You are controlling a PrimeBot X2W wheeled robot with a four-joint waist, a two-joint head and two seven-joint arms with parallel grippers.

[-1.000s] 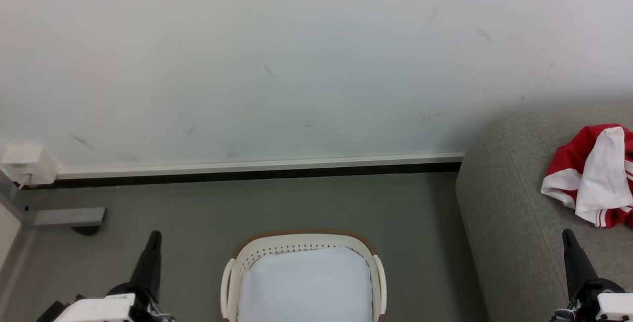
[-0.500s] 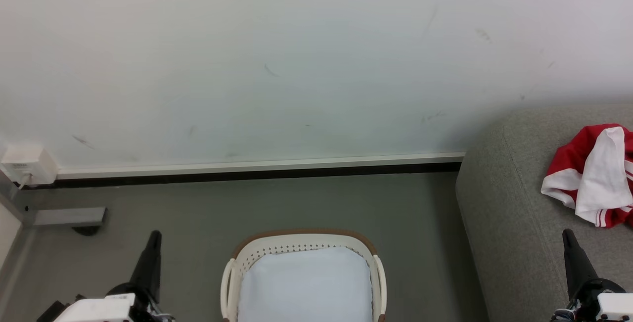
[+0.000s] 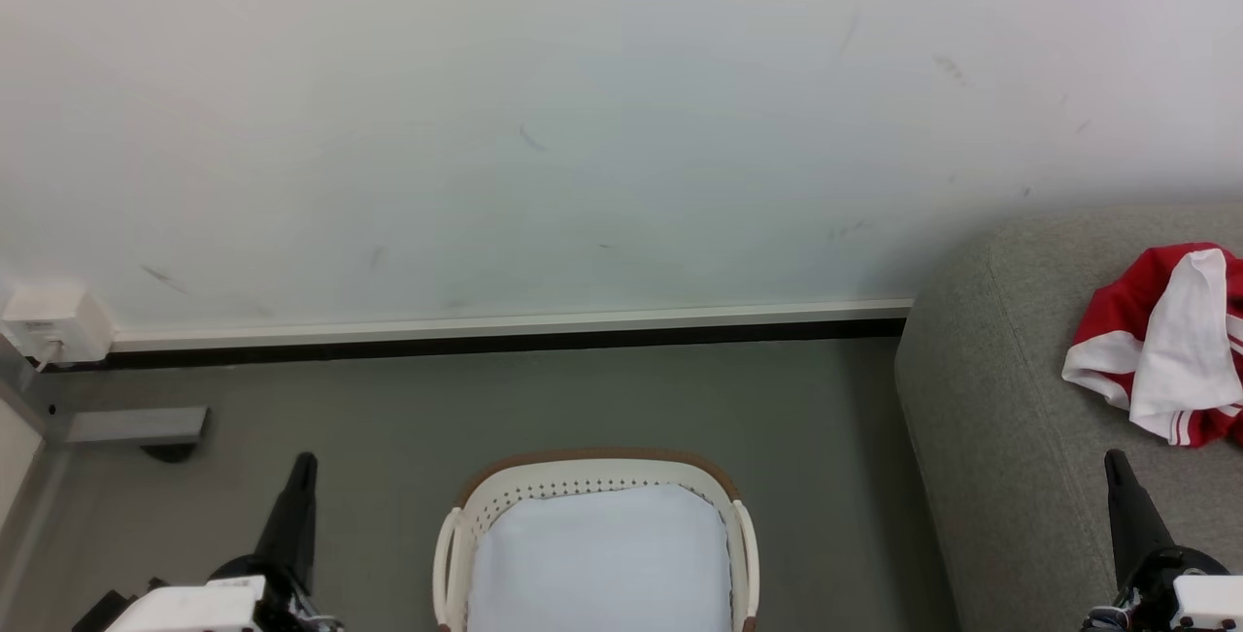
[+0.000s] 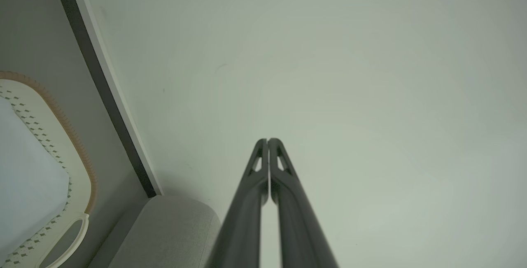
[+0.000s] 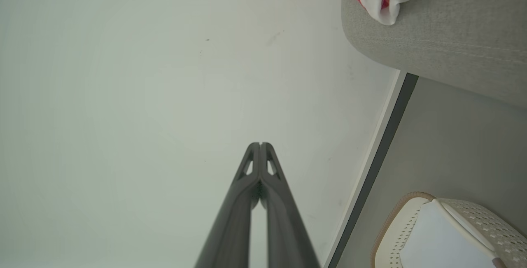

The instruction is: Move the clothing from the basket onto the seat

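Clothing (image 3: 1165, 346): lying on seat (image 3: 1000, 438), just beyond R gripper (image 3: 1115, 462).
Grippers: both sitting clenched, empty; L gripper (image 3: 305, 462) hanging left of basket (image 3: 597, 472).

Home-like living room corner: a grey fabric sofa (image 3: 1010, 438) at right, a laundry basket (image 3: 602, 459) at bottom centre, a scuffed white wall (image 3: 583, 127) with skirting board (image 3: 505, 326).
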